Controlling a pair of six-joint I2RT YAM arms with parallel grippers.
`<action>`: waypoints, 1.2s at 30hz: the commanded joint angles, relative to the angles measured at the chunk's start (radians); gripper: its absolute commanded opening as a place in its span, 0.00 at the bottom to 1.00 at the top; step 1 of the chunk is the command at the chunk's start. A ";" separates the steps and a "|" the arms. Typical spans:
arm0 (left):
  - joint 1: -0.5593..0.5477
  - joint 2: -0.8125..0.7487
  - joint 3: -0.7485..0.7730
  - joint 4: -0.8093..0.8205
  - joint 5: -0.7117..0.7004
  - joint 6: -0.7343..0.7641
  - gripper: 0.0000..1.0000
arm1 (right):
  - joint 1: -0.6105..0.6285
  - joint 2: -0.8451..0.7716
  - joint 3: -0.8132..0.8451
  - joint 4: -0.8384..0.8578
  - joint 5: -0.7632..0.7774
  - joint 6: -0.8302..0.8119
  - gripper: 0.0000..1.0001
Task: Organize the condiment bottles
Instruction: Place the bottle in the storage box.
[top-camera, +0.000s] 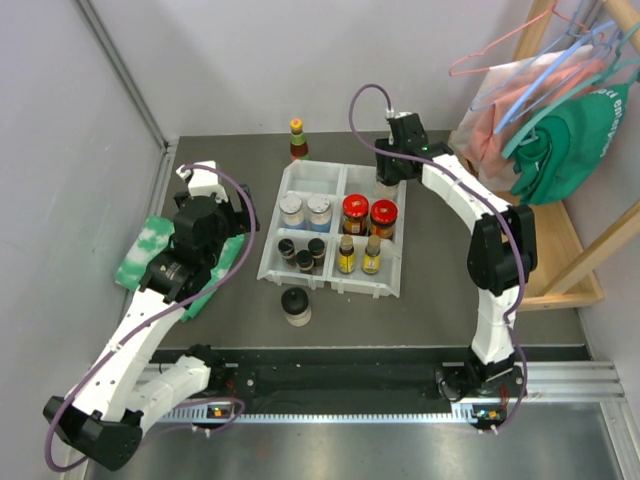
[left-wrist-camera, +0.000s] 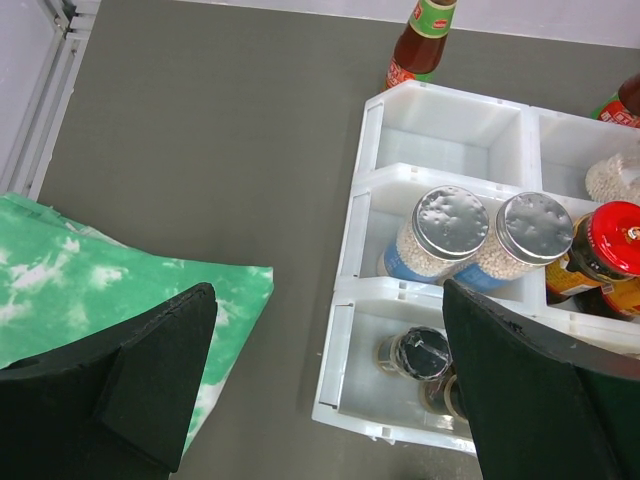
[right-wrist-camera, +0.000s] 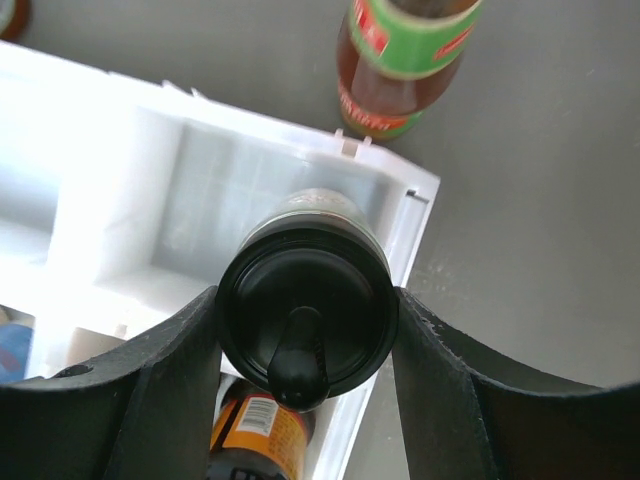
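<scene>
My right gripper (right-wrist-camera: 306, 300) is shut on a black-capped jar (right-wrist-camera: 300, 265), holding it upright in the far right compartment of the white tray (top-camera: 331, 285). The tray holds two pale-lidded jars (top-camera: 305, 209), two red-lidded jars (top-camera: 369, 215), two yellow-capped sauce bottles (top-camera: 359, 254) and tiny dark spice jars (top-camera: 303, 252). Another black-capped jar (top-camera: 296, 305) stands on the table in front of the tray. A sauce bottle (top-camera: 298, 138) stands behind it, and a second one (right-wrist-camera: 405, 60) by the far right corner. My left gripper (left-wrist-camera: 325, 300) hangs open and empty left of the tray.
A green-white cloth (top-camera: 150, 250) lies at the table's left edge under the left arm. A wooden rack with hangers and clothes (top-camera: 560, 130) stands at the right. The tray's far left compartment (left-wrist-camera: 450, 135) holds nothing.
</scene>
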 joint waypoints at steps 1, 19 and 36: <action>0.001 0.008 -0.003 0.048 0.009 0.015 0.99 | 0.015 0.015 0.085 0.033 -0.019 -0.016 0.00; 0.001 0.074 0.026 0.007 0.135 0.033 0.99 | 0.031 0.107 0.115 -0.039 0.089 -0.015 0.53; 0.001 0.085 0.113 -0.264 0.377 0.035 0.99 | 0.032 -0.084 0.107 -0.125 0.134 0.031 0.99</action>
